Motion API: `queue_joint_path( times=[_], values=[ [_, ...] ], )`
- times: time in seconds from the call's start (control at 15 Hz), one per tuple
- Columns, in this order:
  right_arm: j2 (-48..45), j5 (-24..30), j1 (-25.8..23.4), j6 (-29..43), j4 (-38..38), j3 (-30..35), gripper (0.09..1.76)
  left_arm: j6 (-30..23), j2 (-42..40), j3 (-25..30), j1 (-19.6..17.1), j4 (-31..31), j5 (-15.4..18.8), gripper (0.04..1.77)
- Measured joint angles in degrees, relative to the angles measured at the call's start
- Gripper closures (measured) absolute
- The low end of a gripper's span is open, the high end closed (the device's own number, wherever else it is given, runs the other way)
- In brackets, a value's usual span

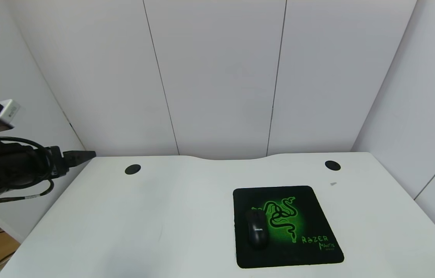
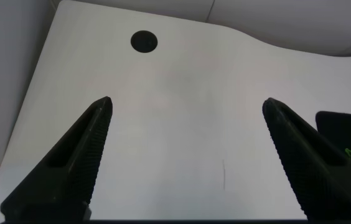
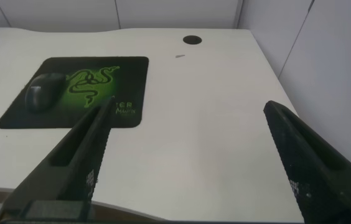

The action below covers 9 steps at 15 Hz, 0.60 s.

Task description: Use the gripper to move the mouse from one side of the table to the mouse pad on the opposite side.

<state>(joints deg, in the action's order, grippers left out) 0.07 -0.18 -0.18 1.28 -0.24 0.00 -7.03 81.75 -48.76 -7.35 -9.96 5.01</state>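
The black mouse (image 1: 256, 229) lies on the left part of the black mouse pad (image 1: 298, 251) with its green snake logo, on the right half of the white table (image 1: 124, 216). My left gripper (image 1: 82, 156) hangs at the table's far left corner, well away from the mouse; in the left wrist view (image 2: 188, 106) it is open and empty over bare table. My right gripper (image 3: 188, 109) is open and empty above the table's right front part; it does not show in the head view. The right wrist view shows the mouse (image 3: 42, 91) on the pad (image 3: 132, 68), apart from the gripper.
Two round black cable holes (image 1: 132, 169) (image 1: 332, 165) sit near the curved back edge. A small grey scrap (image 1: 333, 183) lies to the right of the pad's back right corner. White wall panels close the back and sides. The floor shows beyond the table's left edge.
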Motion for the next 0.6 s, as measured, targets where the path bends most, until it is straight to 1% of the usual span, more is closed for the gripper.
queue_joint_path(
  times=[0.13, 0.27, 0.47, 0.6],
  values=[
    [0.0, 0.0, 0.0, 0.0, 0.0, 0.0, 0.14, 1.2, -6.0, 3.5, -0.3, 0.1, 2.4, 0.09],
    [0.0, 0.0, 0.0, 0.0, 0.0, 0.0, 0.14, 2.7, -12.3, 7.4, -0.2, 0.3, 4.0, 0.09],
    [0.0, 0.0, 0.0, 0.0, 0.0, 0.0, 0.14, 3.8, -21.7, 12.2, 0.1, 0.9, 4.6, 0.09],
    [0.0, 0.0, 0.0, 0.0, 0.0, 0.0, 0.14, 5.6, -27.5, 14.9, 0.2, 1.1, 4.8, 0.09]
  ],
)
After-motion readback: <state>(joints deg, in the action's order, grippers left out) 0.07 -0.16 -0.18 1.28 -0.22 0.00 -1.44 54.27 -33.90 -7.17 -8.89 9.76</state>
